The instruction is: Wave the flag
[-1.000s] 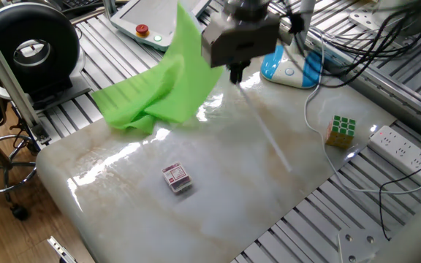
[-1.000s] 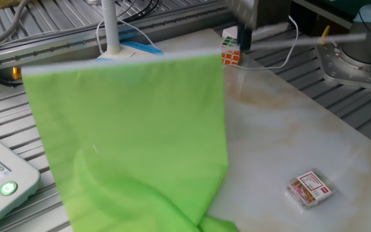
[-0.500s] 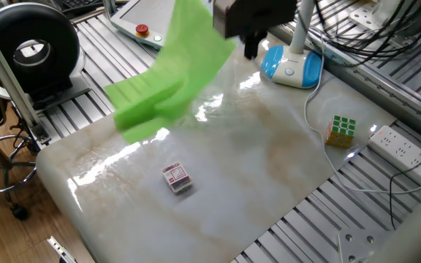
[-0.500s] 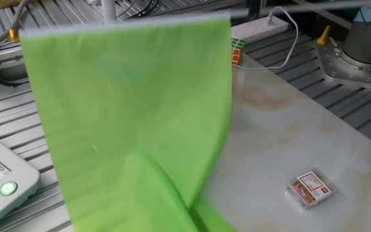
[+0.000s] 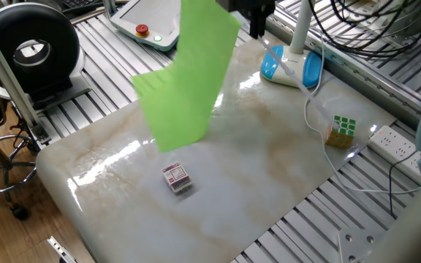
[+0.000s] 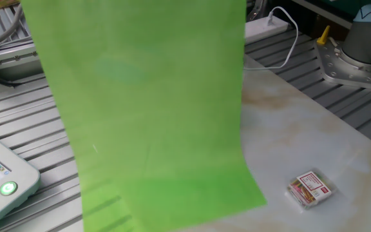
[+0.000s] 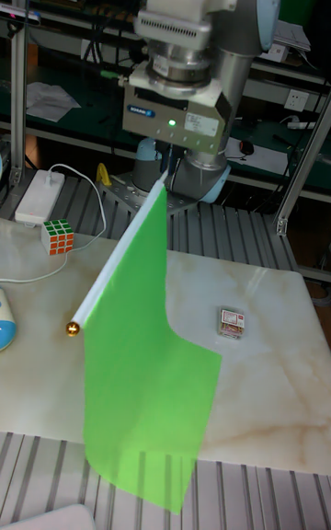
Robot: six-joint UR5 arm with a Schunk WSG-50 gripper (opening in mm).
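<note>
The flag is held up in the air above the table. Its lime-green cloth (image 5: 189,78) hangs down freely and fills most of the left of the other fixed view (image 6: 147,109). In the tall view the white stick (image 7: 119,254) slants down to the left from my gripper (image 7: 169,167), ending in a small gold tip, and the cloth (image 7: 147,383) drapes beneath it. The gripper is shut on the stick's middle. From one fixed view only the gripper's lower part (image 5: 257,18) shows at the top edge, high above the marble table (image 5: 254,183).
A small clear plastic box with a red-and-white label lies on the marble. A Rubik's cube (image 5: 341,128) (image 7: 58,236) sits near the edge, by a white cable and a power strip (image 5: 400,150). A blue-and-white lamp base (image 5: 291,67) stands at the back.
The gripper has risen. The cloth has lifted off the table and now hangs free instead of lying bunched on the surface.
</note>
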